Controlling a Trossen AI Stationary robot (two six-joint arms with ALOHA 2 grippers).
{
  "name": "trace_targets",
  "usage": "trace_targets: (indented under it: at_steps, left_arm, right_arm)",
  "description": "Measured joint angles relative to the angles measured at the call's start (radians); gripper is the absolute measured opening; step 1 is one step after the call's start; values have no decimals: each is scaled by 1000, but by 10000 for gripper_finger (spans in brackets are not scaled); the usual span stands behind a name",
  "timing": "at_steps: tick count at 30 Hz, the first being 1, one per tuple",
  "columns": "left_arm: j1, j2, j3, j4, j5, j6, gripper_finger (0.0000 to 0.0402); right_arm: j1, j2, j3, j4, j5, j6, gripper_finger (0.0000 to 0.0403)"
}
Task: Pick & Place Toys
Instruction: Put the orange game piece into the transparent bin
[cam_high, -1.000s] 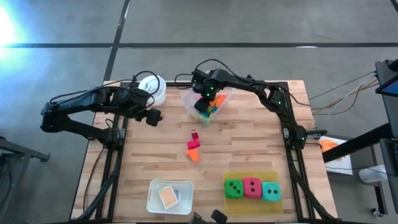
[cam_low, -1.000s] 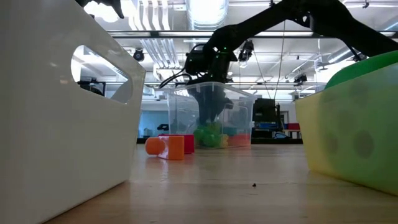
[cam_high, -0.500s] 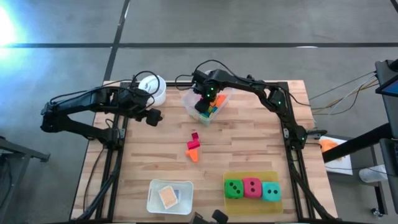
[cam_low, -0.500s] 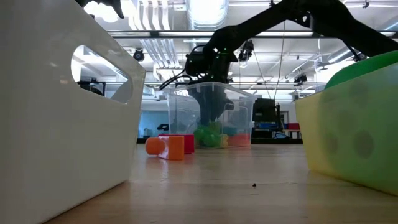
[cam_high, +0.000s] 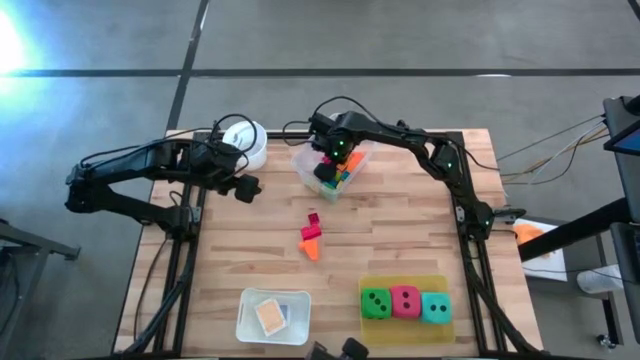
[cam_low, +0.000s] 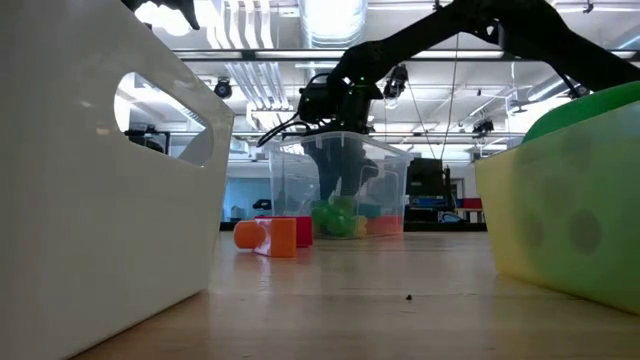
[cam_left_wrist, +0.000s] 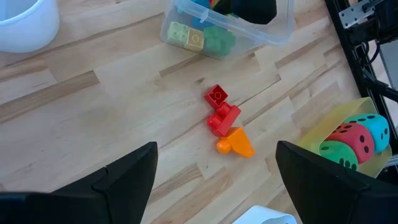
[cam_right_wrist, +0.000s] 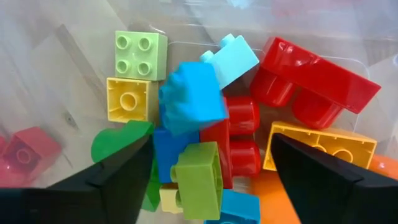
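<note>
My right gripper (cam_high: 328, 165) is open inside the clear tub (cam_high: 303, 160), its fingers on either side of the block pile. In the right wrist view the gripper (cam_right_wrist: 211, 180) hangs above a blue block (cam_right_wrist: 189, 99) lying on red, green and yellow blocks. Two red blocks (cam_left_wrist: 216, 95) (cam_left_wrist: 224, 118) and an orange block (cam_left_wrist: 236, 144) lie on the table's middle (cam_high: 312, 236). Green, red and teal dice (cam_high: 405, 302) sit in a yellow-green tray (cam_high: 405, 282). My left gripper (cam_high: 245, 187) is open and empty above the table near the white cup (cam_high: 245, 140).
A white bin (cam_high: 250, 300) holding a flat tile (cam_high: 270, 317) stands at the near edge, left of the dice tray. In the low view the bin (cam_low: 100, 200) and the tray (cam_low: 560, 220) flank the tub (cam_low: 280, 180). Bare wood lies between them.
</note>
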Motion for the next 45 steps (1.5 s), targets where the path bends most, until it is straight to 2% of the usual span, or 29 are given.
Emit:
trace_targets:
  at_steps: [4, 7, 14, 22, 30, 33, 45]
  left_arm:
    - [0, 0, 0, 0, 0, 0, 329]
    - [0, 0, 0, -12, 0, -11, 329]
    - [0, 13, 0, -38, 0, -35, 329]
    - [-23, 42, 0, 125, -4, 83, 329]
    - [-73, 185, 0, 158, -1, 33, 329]
    - [-97, 254, 0, 177, 3, 6, 329]
    - [-177, 524, 0, 265, -11, -205, 329]
  right_arm:
    - [0, -4, 0, -20, 0, -1, 349]
    - [0, -24, 0, -30, 3, -1, 365]
    - [5, -135, 0, -73, 37, -8, 368]
    - [44, -281, 0, -156, 55, 47, 368]
    - [127, -461, -41, -192, 60, 104, 369]
    - [152, -538, -84, -200, 111, 151, 369]
    - [234, -857, -379, -165, 247, 364, 369]
